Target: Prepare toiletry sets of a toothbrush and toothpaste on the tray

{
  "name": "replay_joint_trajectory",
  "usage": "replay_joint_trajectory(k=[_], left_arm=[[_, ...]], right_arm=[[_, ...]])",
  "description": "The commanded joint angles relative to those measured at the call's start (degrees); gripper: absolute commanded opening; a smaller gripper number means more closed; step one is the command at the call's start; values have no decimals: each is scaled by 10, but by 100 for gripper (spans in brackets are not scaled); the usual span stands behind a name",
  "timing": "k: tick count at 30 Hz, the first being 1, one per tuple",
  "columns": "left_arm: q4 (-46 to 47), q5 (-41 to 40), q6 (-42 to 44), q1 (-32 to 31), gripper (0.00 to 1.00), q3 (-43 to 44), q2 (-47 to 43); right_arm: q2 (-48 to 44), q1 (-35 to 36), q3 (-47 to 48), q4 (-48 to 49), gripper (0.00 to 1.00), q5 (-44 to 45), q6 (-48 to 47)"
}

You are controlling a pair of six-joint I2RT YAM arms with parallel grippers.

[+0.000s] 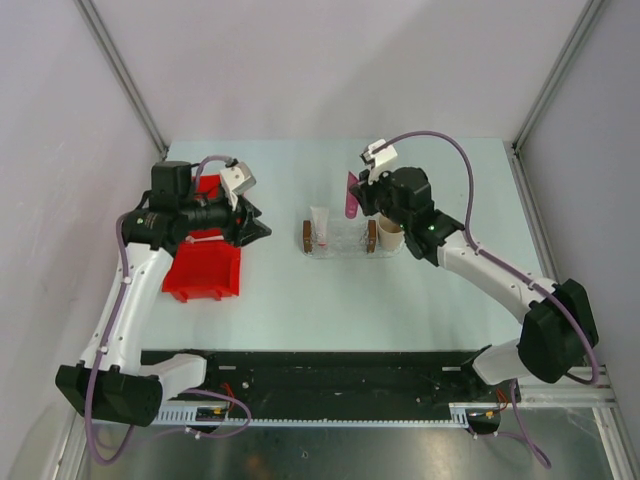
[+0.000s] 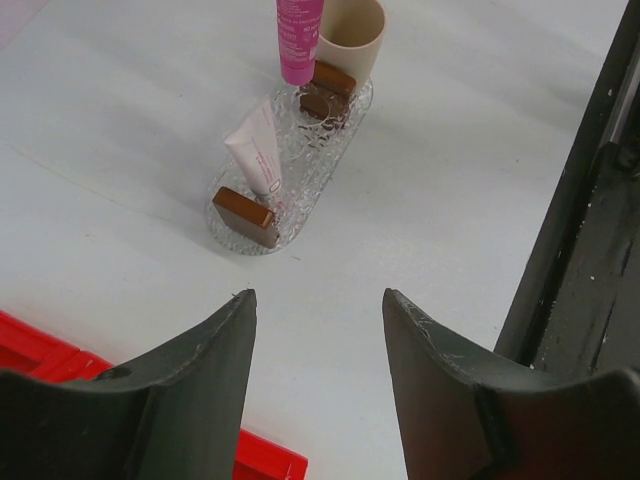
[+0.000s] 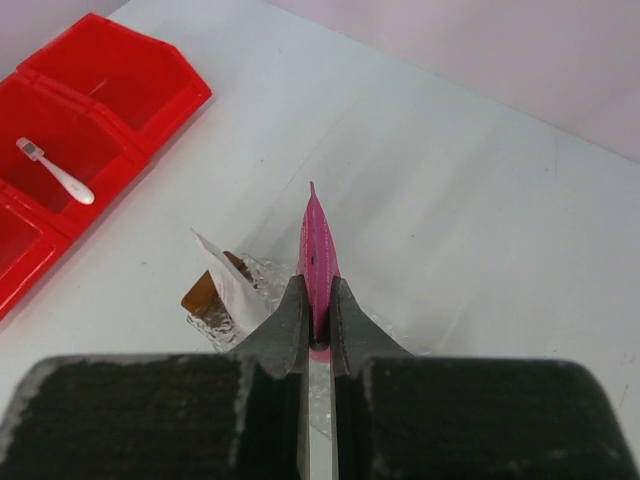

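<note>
Two right fingers pinch the pink tube above the tray.

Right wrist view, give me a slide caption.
Right gripper pinches the magenta tube over the clear tray, white tube leaning inside.

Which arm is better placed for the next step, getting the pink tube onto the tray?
Right. Its pincer is shut on the pink tube, hanging over the tray. The left pincer is open and empty, off by the red bin.
</note>
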Motion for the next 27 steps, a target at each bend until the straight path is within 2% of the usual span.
replay_joint_trajectory(k=[1,14,27], left_arm=[[18,-4,-13,1,58,-7,-7],[27,-14,-12,0,59,-21,-13],[32,-15,-10,0,58,-30,-14]], right_arm=[[12,14,4,49,0,58,49],[53,48,4,56,0,119,74],[69,49,4,64,0,127,83]])
